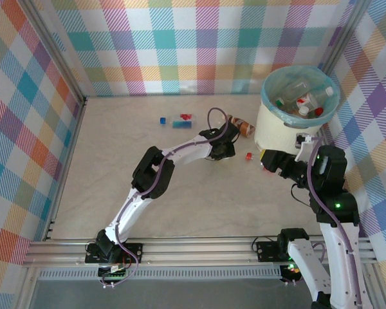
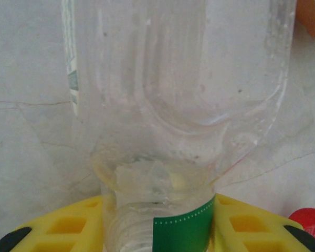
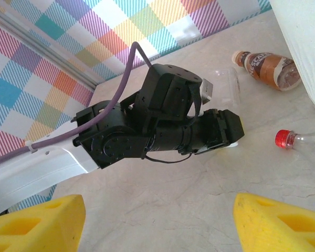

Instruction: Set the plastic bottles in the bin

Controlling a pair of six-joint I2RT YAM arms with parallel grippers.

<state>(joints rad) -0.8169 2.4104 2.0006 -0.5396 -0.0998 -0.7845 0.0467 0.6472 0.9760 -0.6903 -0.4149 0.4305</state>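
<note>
Bottle point(image 2: 178, 94) neck cropped between left fingers point(image 2: 68, 229)

Overhead looks down; left wrist low, close; right shares left arm point(image 3: 147, 126).

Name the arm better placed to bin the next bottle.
Left: the left claw is shut on a clear bottle. The right claw, though beside the bin, is open and empty.
</note>
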